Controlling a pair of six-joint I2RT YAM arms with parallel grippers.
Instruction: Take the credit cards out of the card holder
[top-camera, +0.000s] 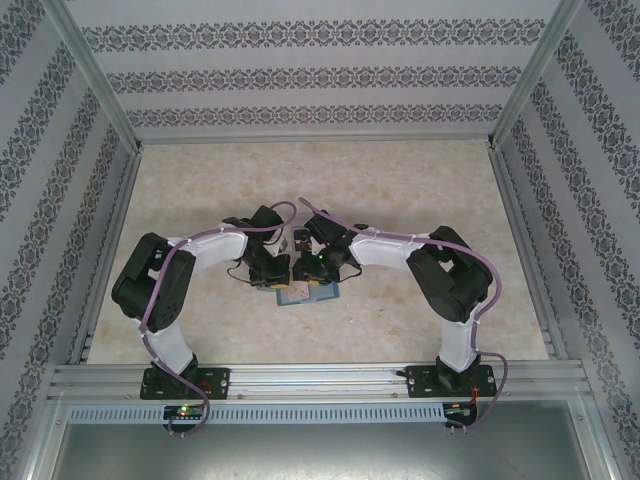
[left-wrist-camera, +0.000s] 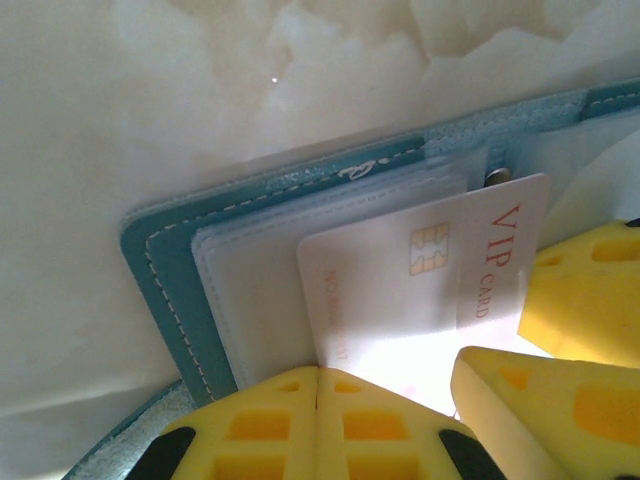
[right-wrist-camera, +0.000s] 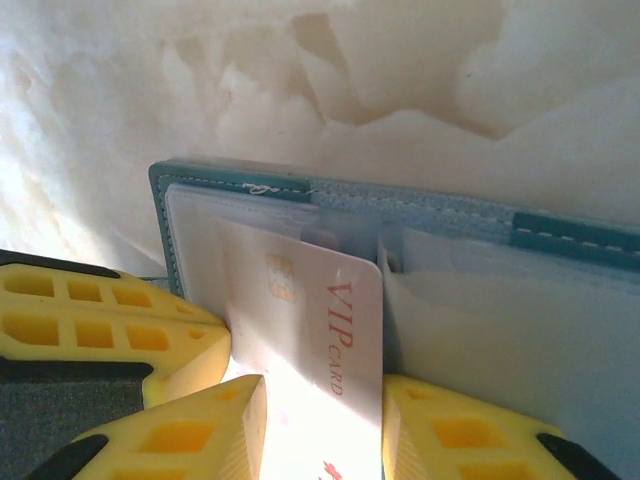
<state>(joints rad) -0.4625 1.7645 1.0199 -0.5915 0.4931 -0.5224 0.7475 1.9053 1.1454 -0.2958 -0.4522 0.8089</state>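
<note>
Two grippers meet over the open card holder (top-camera: 308, 293) at mid-table (top-camera: 420, 190).
Left gripper (left-wrist-camera: 317, 375), fingers pressed together, sits over the holder's left end, just beside the white card (left-wrist-camera: 420, 290) sticking out of its pocket. Right gripper (right-wrist-camera: 325, 395) straddles that card, whether pinching it is unclear. Both arms bend inward.

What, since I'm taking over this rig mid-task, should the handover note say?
Left end effector: shut, at the left end of the holder.
Right end effector: fingers on either side of the white card; whether it grips is unclear.
The holder lies open, and the card is partly out of its clear pocket.
Done: card started out.
Left: pull it free, set it down, check the other pockets.
</note>
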